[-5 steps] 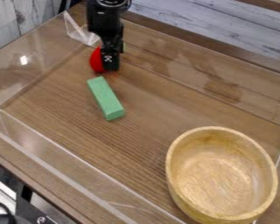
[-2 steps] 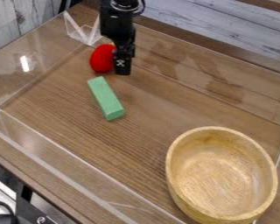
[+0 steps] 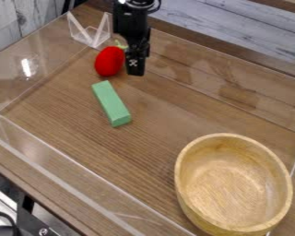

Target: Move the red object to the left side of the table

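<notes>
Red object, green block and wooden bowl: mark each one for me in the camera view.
red object (image 3: 107,60): camera view, on the middle of its round red body.
green block (image 3: 111,102): camera view, on the middle of its top face.
wooden bowl (image 3: 187,155): camera view, on its left rim.

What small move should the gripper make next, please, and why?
Probably shift left over the red object and close. The gripper is open, pointing down, just right of it and holding nothing.
</notes>
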`<move>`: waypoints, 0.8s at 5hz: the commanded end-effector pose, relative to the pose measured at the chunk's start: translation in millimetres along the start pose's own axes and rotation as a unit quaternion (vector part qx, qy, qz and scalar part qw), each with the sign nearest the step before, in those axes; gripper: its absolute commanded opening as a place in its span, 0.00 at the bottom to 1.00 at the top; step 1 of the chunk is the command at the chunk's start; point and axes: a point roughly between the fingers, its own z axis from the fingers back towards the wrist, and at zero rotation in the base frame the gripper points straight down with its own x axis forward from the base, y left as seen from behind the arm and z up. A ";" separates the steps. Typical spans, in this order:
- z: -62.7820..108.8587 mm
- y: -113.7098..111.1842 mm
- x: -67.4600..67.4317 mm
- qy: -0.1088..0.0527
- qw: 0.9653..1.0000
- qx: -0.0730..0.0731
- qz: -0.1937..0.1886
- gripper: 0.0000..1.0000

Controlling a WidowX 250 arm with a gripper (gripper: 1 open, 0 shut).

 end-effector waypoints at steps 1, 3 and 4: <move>23.8 -9.9 -5.2 0.007 0.999 -0.028 -0.015 1.00; 22.1 9.7 -11.2 0.003 0.999 -0.024 -0.022 1.00; 13.3 10.5 -10.4 0.001 1.000 -0.025 -0.018 1.00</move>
